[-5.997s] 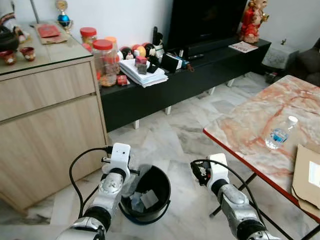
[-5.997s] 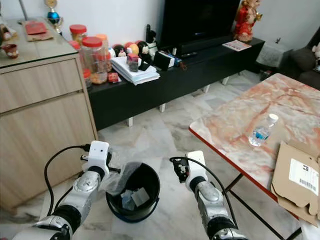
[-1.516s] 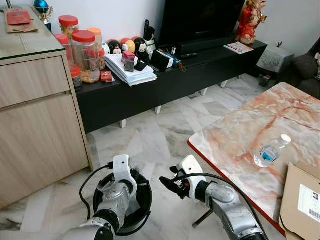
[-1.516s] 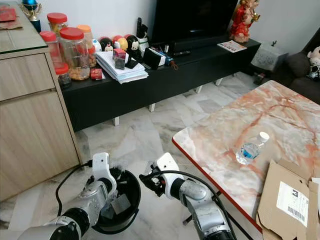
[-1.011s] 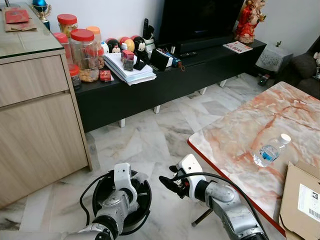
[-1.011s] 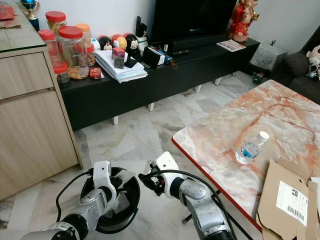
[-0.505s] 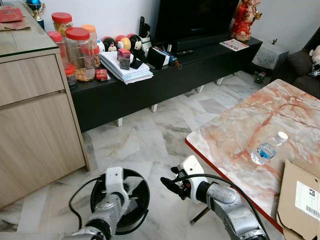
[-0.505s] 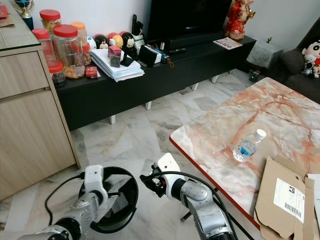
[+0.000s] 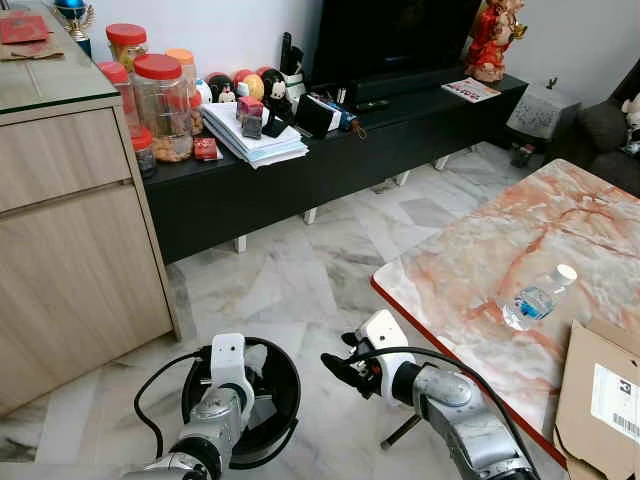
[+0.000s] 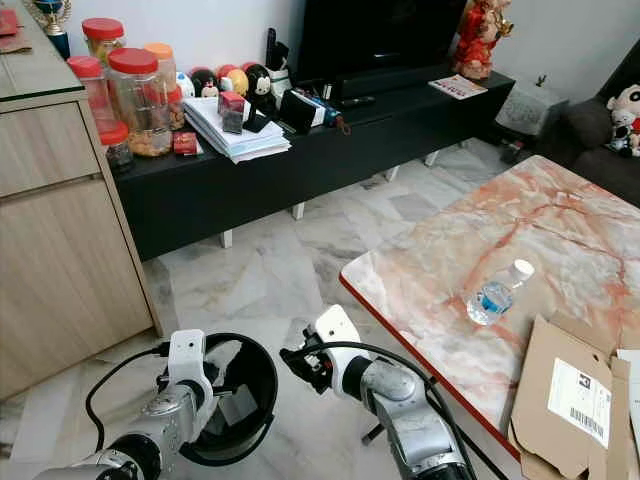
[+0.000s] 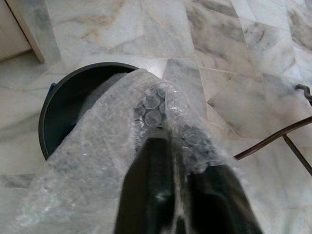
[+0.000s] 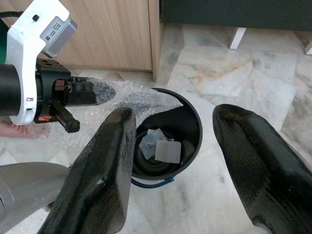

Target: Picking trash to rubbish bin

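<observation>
Your left end effector [image 11: 168, 161] is clamped on the bubble wrap [image 11: 122, 146] right over the rubbish bin [image 12: 187, 122], release pending. The right end effector [image 12: 170, 161] gapes empty beside the bin. Scraps [image 12: 161, 146] are already inside; the bottle [image 9: 535, 297] waits on the table [image 9: 470, 260].

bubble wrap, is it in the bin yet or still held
Still held. The left tool is shut on the bubble wrap, which drapes over the rim of the black bin, not dropped inside with the paper scraps.

A water bottle [image 9: 534, 299] lies on the marble table [image 9: 470, 270] beside cardboard [image 9: 600, 390].
</observation>
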### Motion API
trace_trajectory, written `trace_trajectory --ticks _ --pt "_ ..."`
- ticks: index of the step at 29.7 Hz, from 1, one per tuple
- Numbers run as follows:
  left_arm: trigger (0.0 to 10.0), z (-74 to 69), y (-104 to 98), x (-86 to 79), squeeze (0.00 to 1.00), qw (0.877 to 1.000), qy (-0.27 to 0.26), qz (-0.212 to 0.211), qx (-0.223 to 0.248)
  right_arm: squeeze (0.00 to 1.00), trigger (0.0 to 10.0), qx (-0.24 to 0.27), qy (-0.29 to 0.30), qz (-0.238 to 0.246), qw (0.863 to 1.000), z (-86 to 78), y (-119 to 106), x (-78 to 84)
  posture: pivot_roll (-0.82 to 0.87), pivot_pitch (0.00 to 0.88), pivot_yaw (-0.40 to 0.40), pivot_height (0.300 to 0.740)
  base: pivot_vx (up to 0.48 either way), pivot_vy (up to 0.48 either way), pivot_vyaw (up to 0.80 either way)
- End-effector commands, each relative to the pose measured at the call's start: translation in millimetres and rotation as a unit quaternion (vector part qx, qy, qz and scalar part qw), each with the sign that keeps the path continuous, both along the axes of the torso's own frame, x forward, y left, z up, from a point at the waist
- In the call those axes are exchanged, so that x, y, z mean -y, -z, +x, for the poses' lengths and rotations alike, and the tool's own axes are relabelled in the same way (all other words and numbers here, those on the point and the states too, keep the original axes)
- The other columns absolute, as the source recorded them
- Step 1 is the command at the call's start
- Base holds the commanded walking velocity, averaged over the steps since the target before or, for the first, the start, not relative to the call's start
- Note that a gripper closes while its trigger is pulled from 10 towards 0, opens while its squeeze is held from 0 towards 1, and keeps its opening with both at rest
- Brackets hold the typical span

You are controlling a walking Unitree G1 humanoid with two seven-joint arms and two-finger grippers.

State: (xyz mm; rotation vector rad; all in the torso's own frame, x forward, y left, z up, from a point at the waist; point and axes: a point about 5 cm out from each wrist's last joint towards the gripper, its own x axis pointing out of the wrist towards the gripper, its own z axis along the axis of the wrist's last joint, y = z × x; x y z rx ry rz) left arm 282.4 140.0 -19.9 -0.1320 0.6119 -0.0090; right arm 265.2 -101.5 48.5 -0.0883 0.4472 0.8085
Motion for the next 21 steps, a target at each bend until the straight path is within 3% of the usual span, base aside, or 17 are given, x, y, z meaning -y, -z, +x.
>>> trace_trajectory --ticks 1,21 --pt "10.0 -0.9 0.8 5.8 1.0 1.0 0.008 0.006 0.0 0.0 10.0 0.007 0.001 -0.003 1.0 2.8 -4.5 3.2 0.01 0.045 -0.202 0.74 0.0 0.0 0.0" --pt "10.0 0.7 -0.9 1.6 1.0 1.0 -0.011 0.009 0.006 0.0 10.0 0.006 0.002 -0.004 1.0 2.9 -4.2 5.4 0.01 0.046 -0.211 0.74 0.0 0.0 0.0"
